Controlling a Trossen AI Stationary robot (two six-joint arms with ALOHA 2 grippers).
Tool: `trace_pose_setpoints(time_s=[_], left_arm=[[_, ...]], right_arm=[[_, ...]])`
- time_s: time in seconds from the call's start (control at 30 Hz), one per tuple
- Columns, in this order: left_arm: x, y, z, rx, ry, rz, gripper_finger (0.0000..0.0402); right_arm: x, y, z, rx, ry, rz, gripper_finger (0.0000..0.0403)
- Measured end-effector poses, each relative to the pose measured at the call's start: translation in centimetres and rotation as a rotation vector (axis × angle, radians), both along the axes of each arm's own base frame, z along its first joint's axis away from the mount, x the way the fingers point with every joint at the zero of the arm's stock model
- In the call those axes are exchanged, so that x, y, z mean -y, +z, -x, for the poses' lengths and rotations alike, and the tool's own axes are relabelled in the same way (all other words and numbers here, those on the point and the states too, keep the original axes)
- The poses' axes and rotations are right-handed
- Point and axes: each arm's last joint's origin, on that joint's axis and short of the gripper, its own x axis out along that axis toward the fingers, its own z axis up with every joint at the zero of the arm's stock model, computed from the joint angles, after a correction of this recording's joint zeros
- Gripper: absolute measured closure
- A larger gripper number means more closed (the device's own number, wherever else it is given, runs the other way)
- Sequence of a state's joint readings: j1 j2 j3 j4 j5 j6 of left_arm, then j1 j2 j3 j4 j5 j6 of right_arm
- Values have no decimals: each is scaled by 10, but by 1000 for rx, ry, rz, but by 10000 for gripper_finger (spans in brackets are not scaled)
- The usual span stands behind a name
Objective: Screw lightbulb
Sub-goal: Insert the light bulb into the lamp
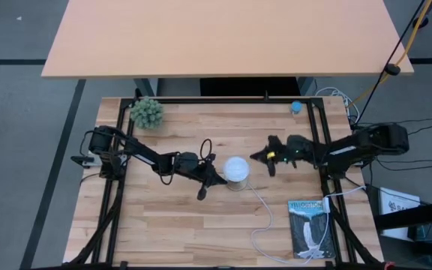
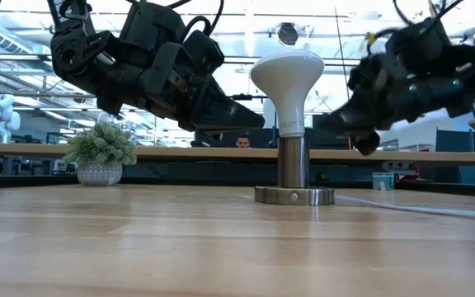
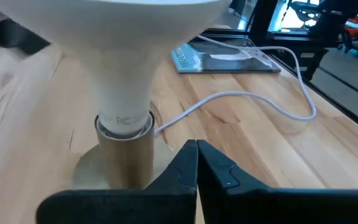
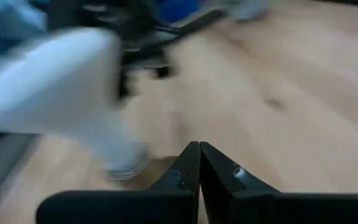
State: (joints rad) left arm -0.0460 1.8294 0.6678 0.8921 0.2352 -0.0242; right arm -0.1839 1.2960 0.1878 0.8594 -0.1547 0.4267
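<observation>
The white lightbulb [image 2: 287,78] stands upright with its screw base in the metal socket post [image 2: 293,161], which rises from the round socket disc [image 2: 294,195] near the table's middle [image 1: 236,169]. My left gripper [image 1: 214,178] is shut and empty, just left of the bulb and at the height of its neck [image 2: 252,122]. In the left wrist view the bulb [image 3: 123,62] and post [image 3: 126,165] lie just ahead of the shut gripper [image 3: 197,152]. My right gripper [image 1: 259,157] is shut and empty, just right of the bulb [image 2: 326,124]. The right wrist view shows the bulb [image 4: 67,87] blurred.
A white cord [image 1: 265,217] runs from the socket toward the near right, past a booklet [image 1: 308,229]. A small potted plant [image 1: 147,112] stands at the far left and a small blue object [image 1: 297,107] at the far right. Black frame rails [image 1: 325,142] border the table.
</observation>
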Motion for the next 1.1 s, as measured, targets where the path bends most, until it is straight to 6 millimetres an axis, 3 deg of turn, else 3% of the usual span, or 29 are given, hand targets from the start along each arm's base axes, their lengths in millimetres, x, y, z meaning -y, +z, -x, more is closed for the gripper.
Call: trace_pose_setpoints(time_s=[0.17, 0.4, 0.53, 1.1], left_arm=[[0, 0, 0, 1, 1, -3, 401], [-6, 5, -5, 15, 10, 23, 401], [-7, 10, -12, 2, 6, -1, 401], [-18, 11, -14, -7, 37, 6, 402]], right_arm=[[-23, -6, -3, -72, -40, 74, 403], [-40, 9, -17, 3, -31, 100, 403], [-45, 12, -26, -87, -71, 133, 403], [-60, 26, -40, -147, -72, 140, 403]])
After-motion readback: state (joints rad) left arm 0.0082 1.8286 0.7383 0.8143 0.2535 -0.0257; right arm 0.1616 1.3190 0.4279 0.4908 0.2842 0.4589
